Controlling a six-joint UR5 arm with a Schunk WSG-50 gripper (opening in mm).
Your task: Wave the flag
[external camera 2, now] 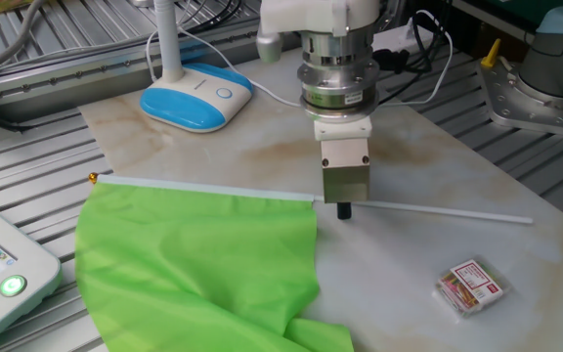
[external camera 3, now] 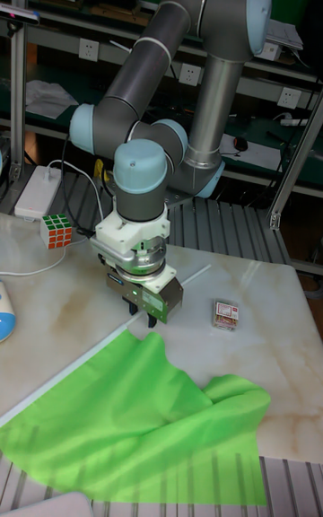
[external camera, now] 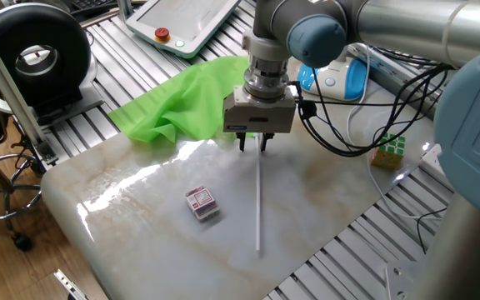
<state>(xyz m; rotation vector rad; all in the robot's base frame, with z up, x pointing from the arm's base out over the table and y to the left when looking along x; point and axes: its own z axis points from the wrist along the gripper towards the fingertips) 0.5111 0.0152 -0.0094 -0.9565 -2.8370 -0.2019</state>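
My arm bent over at elbow, wrist vertical, tool (external camera: 257,147) pointing straight down, low. Fingers (external camera 3: 135,307) part-closed w/ clear gap; not fully pinched. Tips dark, approx level.
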